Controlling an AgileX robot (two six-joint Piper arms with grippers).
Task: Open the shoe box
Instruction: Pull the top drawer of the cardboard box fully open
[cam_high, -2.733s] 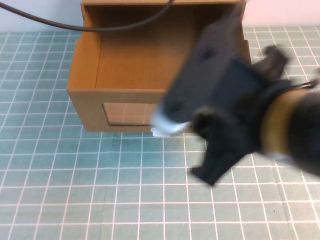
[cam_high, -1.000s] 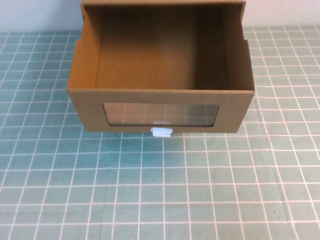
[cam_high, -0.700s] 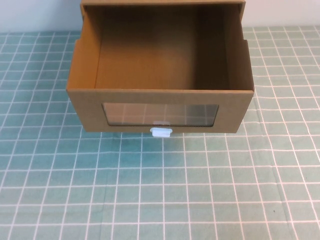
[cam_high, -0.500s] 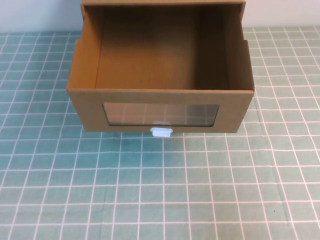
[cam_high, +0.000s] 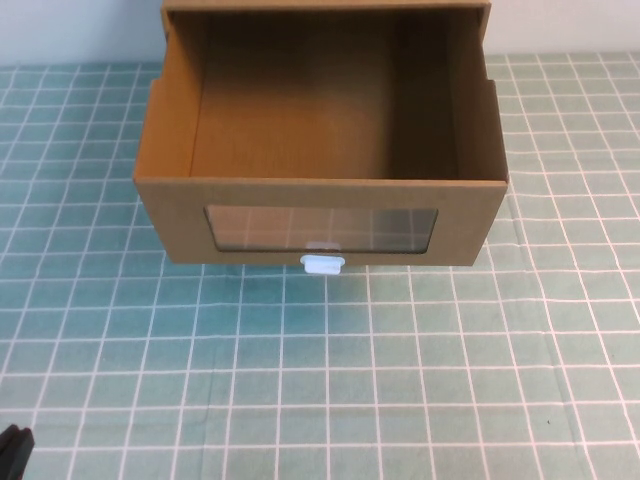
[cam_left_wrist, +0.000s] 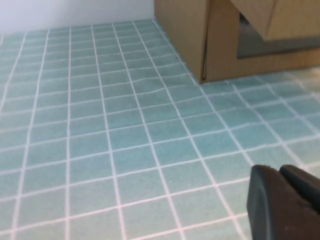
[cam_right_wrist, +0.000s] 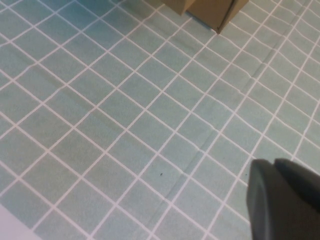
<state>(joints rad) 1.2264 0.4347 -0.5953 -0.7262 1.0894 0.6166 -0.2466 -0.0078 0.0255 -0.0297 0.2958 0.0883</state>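
The brown cardboard shoe box (cam_high: 320, 215) stands at the far middle of the table, and its drawer is slid out toward me with an empty inside. The drawer's front has a clear window and a small white pull tab (cam_high: 323, 264). My left gripper (cam_left_wrist: 280, 171) is shut and empty, low over the mat at the near left, and a dark bit of it (cam_high: 12, 450) shows in the high view's corner. The left wrist view shows the box's corner (cam_left_wrist: 215, 45) well ahead. My right gripper (cam_right_wrist: 274, 163) is shut and empty over the mat, away from the box (cam_right_wrist: 212, 11).
A teal mat (cam_high: 330, 370) with a white grid covers the table. A pale wall (cam_high: 70, 30) rises behind the box.
The right arm, which hung over the drawer's front earlier, has left the high view. A dark tip of the left gripper has come into the lower left corner. The box has not moved.
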